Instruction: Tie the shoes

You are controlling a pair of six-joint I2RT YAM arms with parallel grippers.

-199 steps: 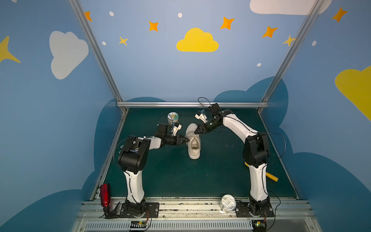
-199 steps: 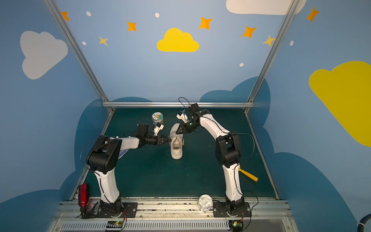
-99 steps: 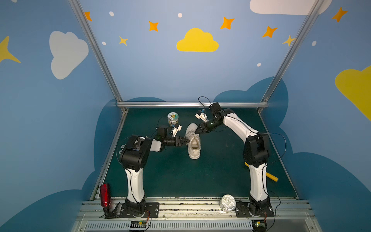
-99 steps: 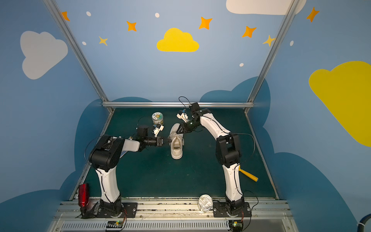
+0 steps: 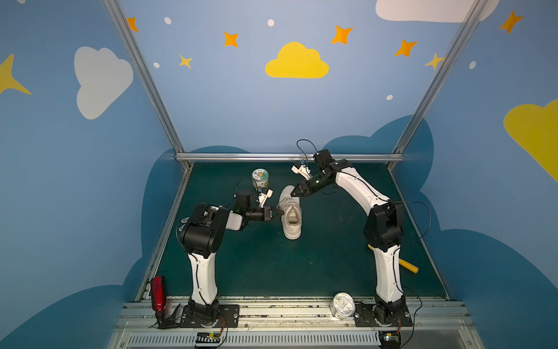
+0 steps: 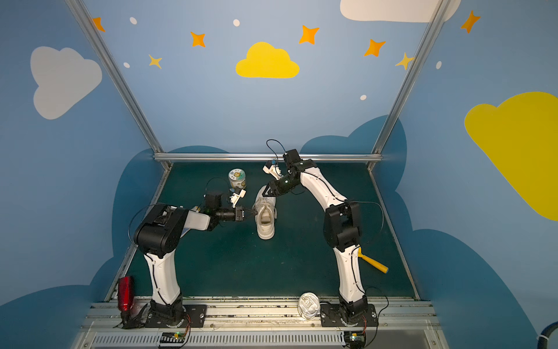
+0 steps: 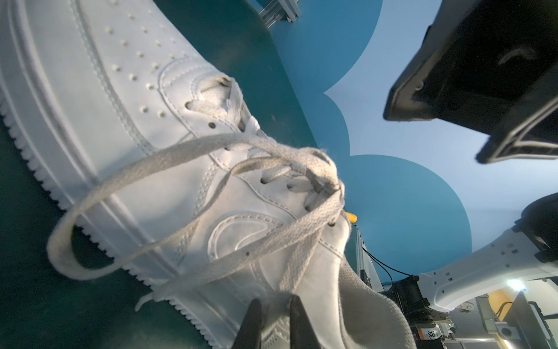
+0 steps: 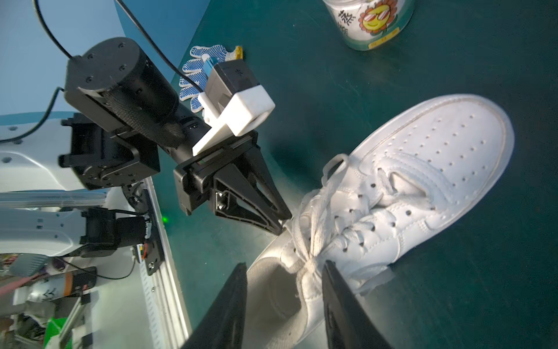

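Observation:
A white low-top shoe [image 5: 291, 216] [image 6: 265, 219] stands mid-mat, toe toward the back wall. Its flat white laces [image 7: 181, 157] [image 8: 314, 217] are knotted loosely over the tongue, and one loop hangs down the shoe's [image 7: 120, 90] side. My left gripper [image 5: 280, 212] [image 6: 255, 213] [image 7: 274, 300] is at the shoe's left side by the collar. Its fingers are pinched on a lace strand running down from the knot. My right gripper [image 5: 294, 192] [image 6: 267, 192] [image 8: 283, 266] hovers above the laced part of the shoe [image 8: 437, 157], open and holding nothing.
A printed can [image 5: 260, 178] stands behind the left gripper. A white glove with blue dots [image 8: 196, 69] lies at the mat's left edge. A yellow-handled tool [image 5: 407, 266] lies by the right arm's base. A red bottle [image 5: 158, 293] and a silver can [image 5: 342, 305] sit at the front rail.
The left gripper's jaws have closed at the shoe's left side, onto a lace strand. The right gripper's jaws have spread wider above the laces.

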